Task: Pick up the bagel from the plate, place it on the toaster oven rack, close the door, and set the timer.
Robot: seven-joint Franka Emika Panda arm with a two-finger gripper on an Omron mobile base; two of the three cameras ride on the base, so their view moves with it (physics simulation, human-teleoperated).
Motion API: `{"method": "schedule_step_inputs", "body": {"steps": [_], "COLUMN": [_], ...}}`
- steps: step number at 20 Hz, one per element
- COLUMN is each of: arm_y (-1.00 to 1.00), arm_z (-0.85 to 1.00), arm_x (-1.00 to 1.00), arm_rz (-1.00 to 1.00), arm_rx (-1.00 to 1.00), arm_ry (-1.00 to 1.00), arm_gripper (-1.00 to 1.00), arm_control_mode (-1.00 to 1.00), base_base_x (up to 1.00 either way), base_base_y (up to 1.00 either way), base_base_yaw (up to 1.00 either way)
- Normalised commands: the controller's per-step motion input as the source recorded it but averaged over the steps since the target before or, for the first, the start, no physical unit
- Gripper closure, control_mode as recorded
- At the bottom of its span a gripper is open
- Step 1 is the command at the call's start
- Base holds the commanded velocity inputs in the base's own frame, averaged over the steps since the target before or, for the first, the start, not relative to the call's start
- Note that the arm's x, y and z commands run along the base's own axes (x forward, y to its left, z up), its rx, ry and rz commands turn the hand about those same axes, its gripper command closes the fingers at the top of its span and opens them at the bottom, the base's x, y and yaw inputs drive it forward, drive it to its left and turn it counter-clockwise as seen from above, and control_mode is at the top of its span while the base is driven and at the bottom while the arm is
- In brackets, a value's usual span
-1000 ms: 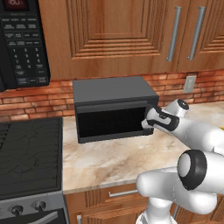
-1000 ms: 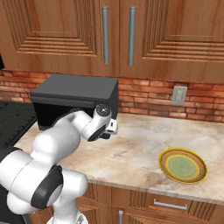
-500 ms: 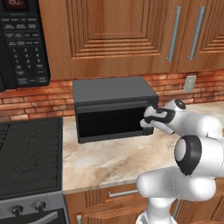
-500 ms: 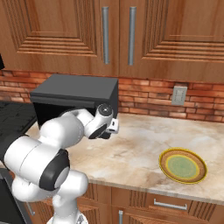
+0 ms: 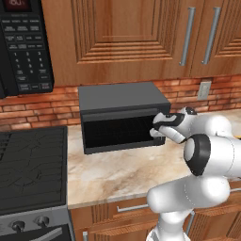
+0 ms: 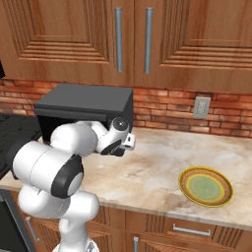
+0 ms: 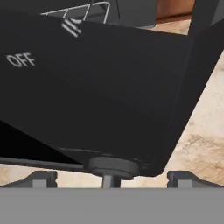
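Now at timer step, by the look: tool [image 7: 111, 178] wide open, empty, close on timer knob [image 7: 113, 167] below OFF mark. Best centred on knob, closed square, turned smoothly. Door [image 5: 123, 133] shut on toaster oven [image 5: 122, 101]; bagel unseen, presumably inside. One plate [image 6: 205, 186], bare, on surface [image 6: 152, 170]. One toaster oven, beside a stove with knobs.

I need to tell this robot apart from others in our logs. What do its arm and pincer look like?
The arm is built of glossy white rounded segments with dark grey to black bands at the joints. No loose cables show on it, but small dark markings do. The pincer is small, white and black; its two finger tips are dark grey and blocky.
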Motion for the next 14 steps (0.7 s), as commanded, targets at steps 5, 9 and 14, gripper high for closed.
{"method": "schedule_step_inputs", "body": {"steps": [5,9,14], "arm_y": [-0.02,-0.06,-0.08], "arm_z": [-0.1,-0.12,-0.14], "arm_x": [0.23,0.2,0.12], "arm_rz": [0.0,0.0,0.0], "arm_rx": [0.0,0.0,0.0], "arm_ry": [0.0,0.0,0.0], "arm_gripper": [-1.0,-1.0,-1.0], "arm_control_mode": [-1.0,-1.0,-1.0], "base_base_x": [0.0,0.0,0.0], "base_base_y": [0.0,0.0,0.0], "base_base_yaw": [0.0,0.0,0.0]}}
